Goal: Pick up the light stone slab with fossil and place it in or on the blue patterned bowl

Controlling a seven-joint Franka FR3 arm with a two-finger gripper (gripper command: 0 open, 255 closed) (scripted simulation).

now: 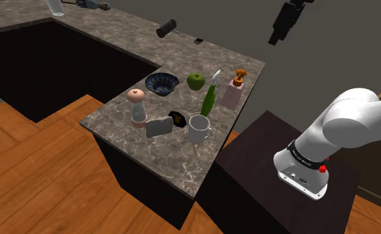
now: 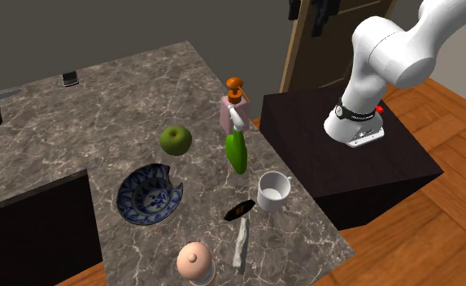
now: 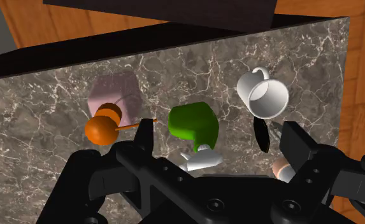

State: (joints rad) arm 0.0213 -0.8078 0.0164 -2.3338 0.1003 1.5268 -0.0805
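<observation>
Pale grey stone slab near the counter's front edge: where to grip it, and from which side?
Take the pale grey stone slab by its top edge, coming straight down, jaws closing across its thickness. It appears to stand on its long edge with broad faces upright, and it reads as a thin sliver in the second exterior view. Pinch mid-length: a small dark object and a white mug crowd one end.

- A home kitchen: a veined stone counter (image 1: 175,166) turns a corner over a dark base, on a wood plank floor (image 1: 49,179).
- Kitchen ware stands on it: a bowl (image 1: 161,83), an apple (image 1: 195,81) at its 3 o'clock, a mug (image 1: 199,127), a grinder (image 1: 137,106) and a soap pump (image 1: 235,92).
- In the second exterior view, a wooden door (image 2: 300,49) is at 11 o'clock of the stand (image 2: 345,154).
</observation>
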